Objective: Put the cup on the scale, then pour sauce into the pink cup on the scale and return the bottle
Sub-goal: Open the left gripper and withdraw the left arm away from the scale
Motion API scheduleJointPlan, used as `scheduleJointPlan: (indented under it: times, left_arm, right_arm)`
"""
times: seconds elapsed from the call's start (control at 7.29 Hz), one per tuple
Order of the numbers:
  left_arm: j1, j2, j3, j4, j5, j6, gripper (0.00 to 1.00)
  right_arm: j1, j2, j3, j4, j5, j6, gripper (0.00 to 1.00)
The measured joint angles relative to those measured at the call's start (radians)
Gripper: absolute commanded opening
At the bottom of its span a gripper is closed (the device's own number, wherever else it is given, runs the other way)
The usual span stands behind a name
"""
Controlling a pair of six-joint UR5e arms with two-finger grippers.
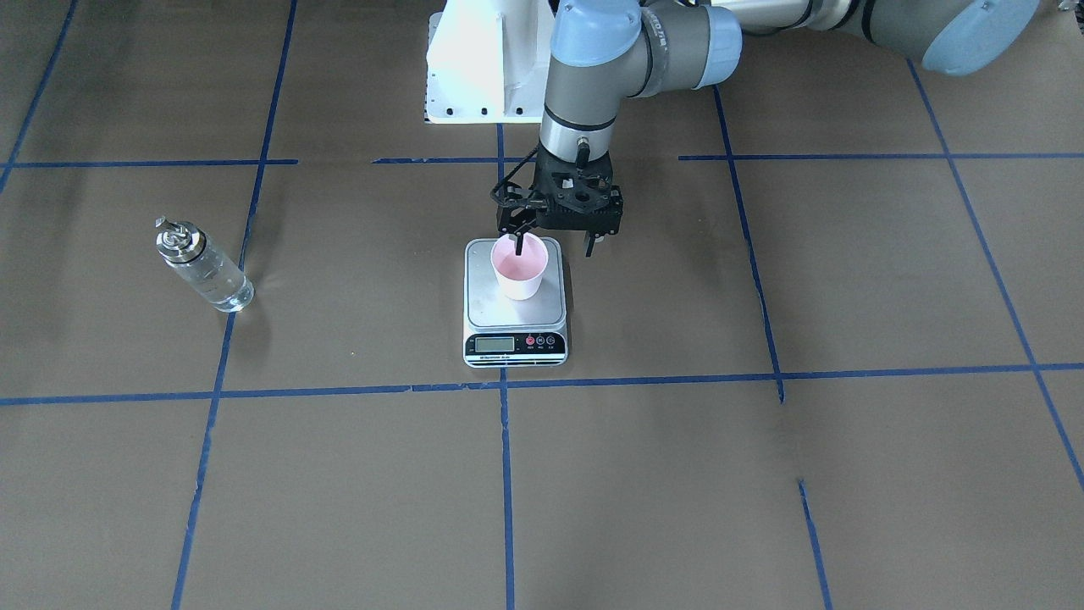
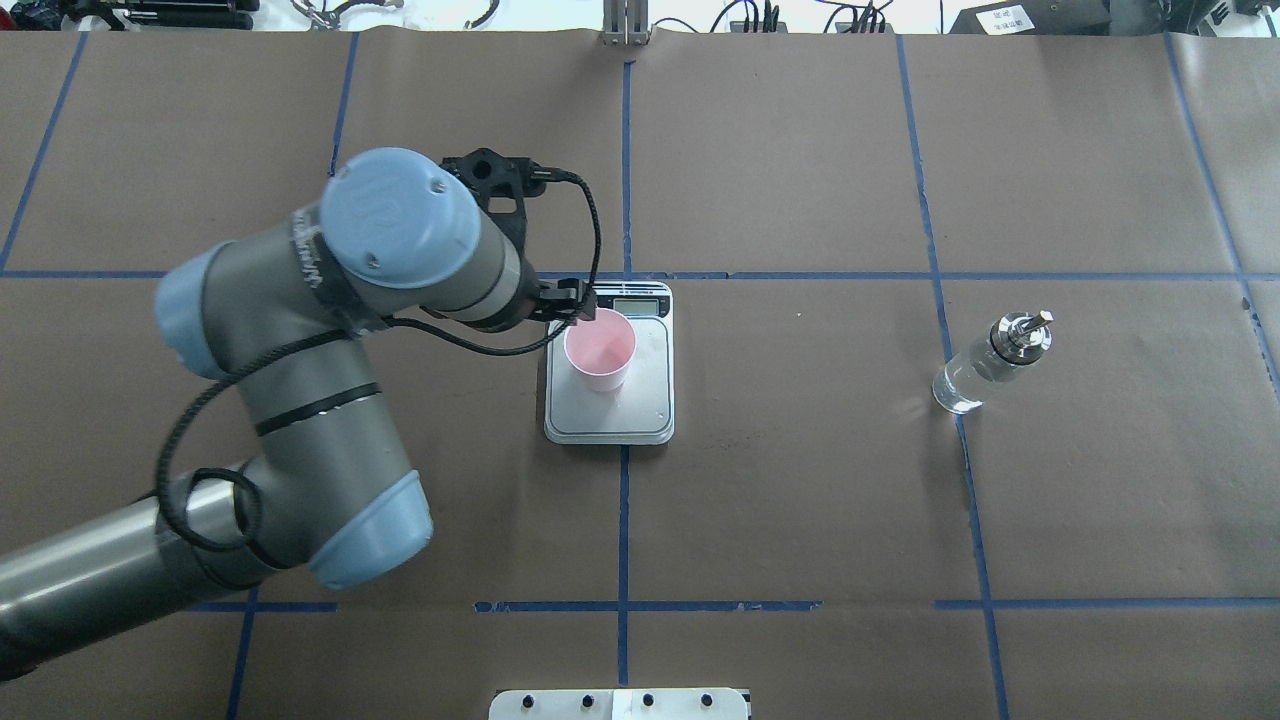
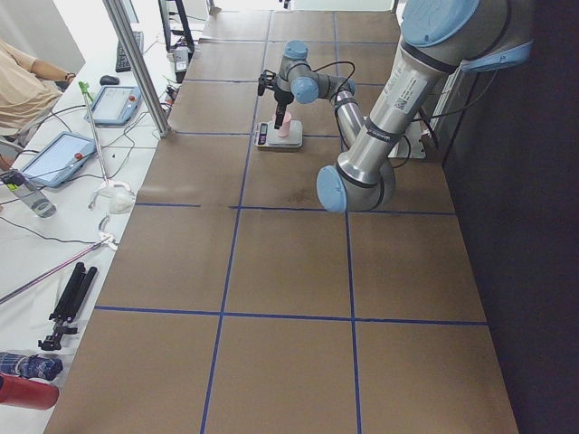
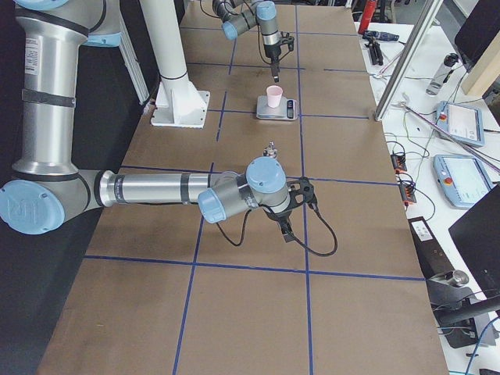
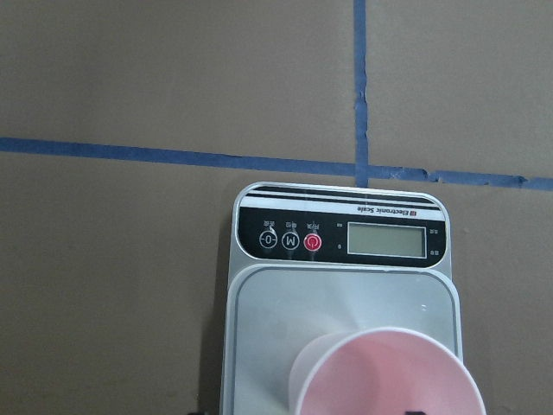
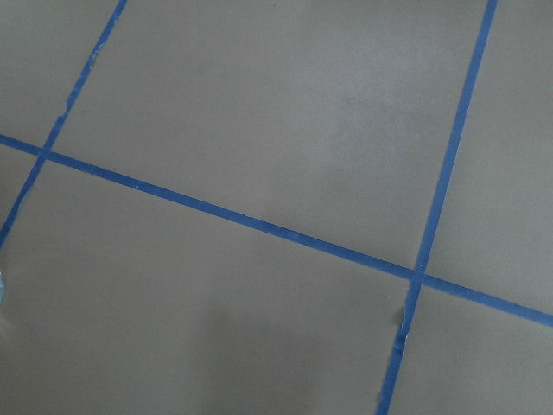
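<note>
The pale pink cup (image 1: pixel 518 269) stands upright on the silver platform of the scale (image 1: pixel 515 343), toward the robot's side of it. My left gripper (image 1: pixel 555 244) hangs over the cup, jaws wide apart. One fingertip (image 1: pixel 518 241) is above the cup's rim and the other is off the scale's side. The cup (image 5: pixel 384 372) and the scale's display strip (image 5: pixel 337 238) also show in the left wrist view. The glass bottle (image 2: pixel 990 365) stands alone on the robot's right. My right gripper (image 4: pixel 285 223) shows only in the exterior right view, so I cannot tell its state.
Brown paper with a blue tape grid (image 2: pixel 625 450) covers the table. The white robot base (image 1: pixel 483 68) stands behind the scale. A metal post (image 4: pixel 402 58) and desks with tablets (image 4: pixel 461 121) lie past the table's far edge.
</note>
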Motion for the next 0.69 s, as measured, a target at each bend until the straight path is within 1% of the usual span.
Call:
scheduleJointPlan:
  times: [0.14,0.27,0.41,0.55,0.69]
  left_arm:
    - [-0.062,0.078,-0.084,0.018,-0.035,0.123,1.0]
    - [-0.139,0.162,-0.147,0.026,-0.077,0.254,1.0]
    - [-0.236,0.246,-0.178,0.029,-0.122,0.411,1.0]
    - [-0.348,0.324,-0.186,0.029,-0.165,0.592,1.0]
    - [-0.477,0.395,-0.174,0.027,-0.207,0.788,1.0]
  right_arm:
    - [-0.018,0.001,0.038,0.009,0.0,0.084,1.0]
    - [-0.052,0.001,0.09,0.021,-0.003,0.196,1.0]
    - [-0.107,0.002,0.157,0.026,-0.022,0.326,1.0]
    - [-0.187,0.004,0.232,0.028,-0.074,0.47,1.0]
    - [-0.294,0.007,0.312,0.026,-0.16,0.623,1.0]
